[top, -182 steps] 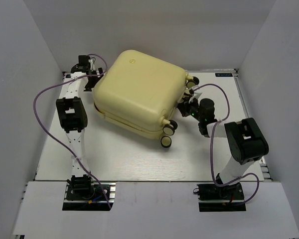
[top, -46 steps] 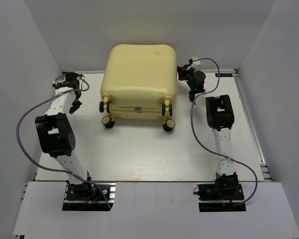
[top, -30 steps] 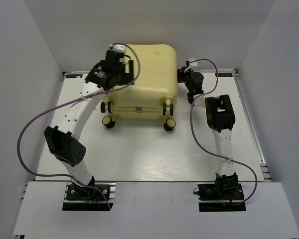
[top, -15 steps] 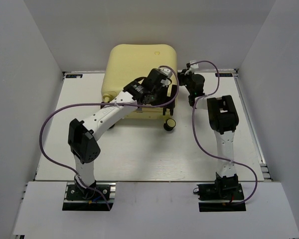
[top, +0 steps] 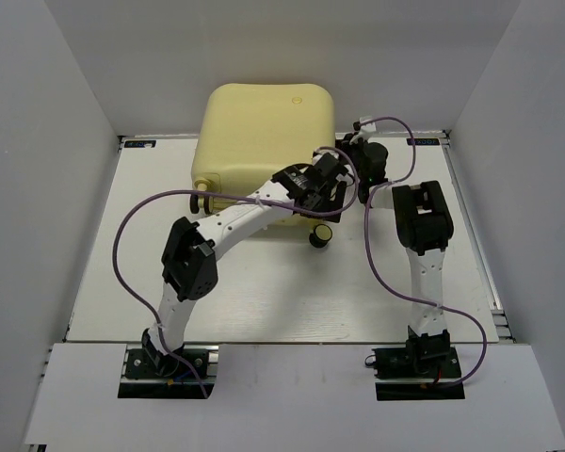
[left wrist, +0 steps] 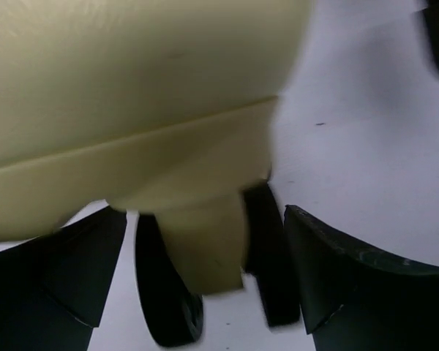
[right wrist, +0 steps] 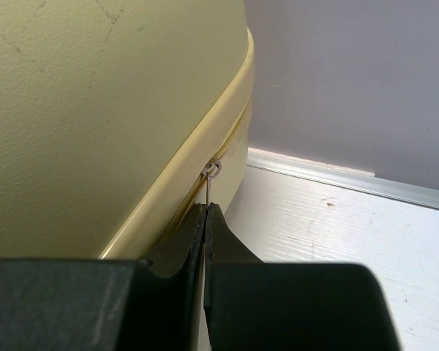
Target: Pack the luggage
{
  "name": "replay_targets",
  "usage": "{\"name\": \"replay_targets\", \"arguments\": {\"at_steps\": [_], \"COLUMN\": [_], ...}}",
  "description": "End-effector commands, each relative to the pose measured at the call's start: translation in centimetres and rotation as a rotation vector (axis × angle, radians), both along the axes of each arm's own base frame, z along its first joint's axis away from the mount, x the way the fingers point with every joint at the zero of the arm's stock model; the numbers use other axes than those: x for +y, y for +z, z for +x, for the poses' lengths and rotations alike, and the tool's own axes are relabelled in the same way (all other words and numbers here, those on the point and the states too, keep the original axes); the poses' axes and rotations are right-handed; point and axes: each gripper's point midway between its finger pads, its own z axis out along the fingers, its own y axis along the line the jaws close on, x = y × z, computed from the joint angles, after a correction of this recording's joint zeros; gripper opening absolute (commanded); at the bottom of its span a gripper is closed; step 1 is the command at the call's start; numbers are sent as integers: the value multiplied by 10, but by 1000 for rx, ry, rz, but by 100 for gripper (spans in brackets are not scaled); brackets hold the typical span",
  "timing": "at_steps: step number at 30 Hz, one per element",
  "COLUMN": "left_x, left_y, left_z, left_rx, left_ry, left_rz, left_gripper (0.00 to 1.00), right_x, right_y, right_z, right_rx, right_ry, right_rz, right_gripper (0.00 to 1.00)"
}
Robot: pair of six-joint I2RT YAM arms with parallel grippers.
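The luggage, a closed pale yellow suitcase, lies at the back middle of the table with its wheels toward me. My left gripper reaches across to its front right corner. In the left wrist view the left gripper is open, its fingers either side of a caster with a yellow fork and black wheels, not touching it. My right gripper is at the suitcase's right side. In the right wrist view the right gripper is shut on the thin metal zipper pull at the shell's seam.
Another caster sticks out below the left gripper, and one at the front left corner. White walls enclose the table on three sides. The purple cables of both arms loop over the table near the suitcase's right front.
The suitcase was turned square earlier. My left arm has swung from the far left, over the suitcase, to its front right caster. The right gripper has stayed at the right side.
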Motion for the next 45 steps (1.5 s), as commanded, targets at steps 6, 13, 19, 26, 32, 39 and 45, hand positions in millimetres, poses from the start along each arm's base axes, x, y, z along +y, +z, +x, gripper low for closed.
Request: {"name": "replay_targets", "arguments": {"at_steps": [6, 13, 19, 26, 32, 39, 45], "left_x": [35, 41, 133, 281, 343, 382, 398], "left_y": [3, 14, 12, -25, -10, -8, -14], "left_z": [17, 18, -29, -114, -138, -152, -151], "left_rx": [-54, -105, -33, 147, 152, 198, 259], "left_ry": [143, 117, 269, 587, 801, 938, 997], "left_rz": [75, 81, 212, 408, 514, 488, 470], "left_gripper": [42, 0, 0, 0, 0, 0, 0], "right_x": [20, 22, 1, -14, -47, -44, 15], "right_y": [57, 57, 57, 62, 50, 67, 65], "right_z": [-21, -33, -44, -66, -60, -16, 21], "right_rx": [-117, -103, -71, -91, -87, -165, -245], "right_ry": [101, 120, 27, -47, -257, -255, 78], "right_rz": [26, 26, 27, 49, 4, 2, 24], "right_gripper": [0, 0, 0, 0, 0, 0, 0]}}
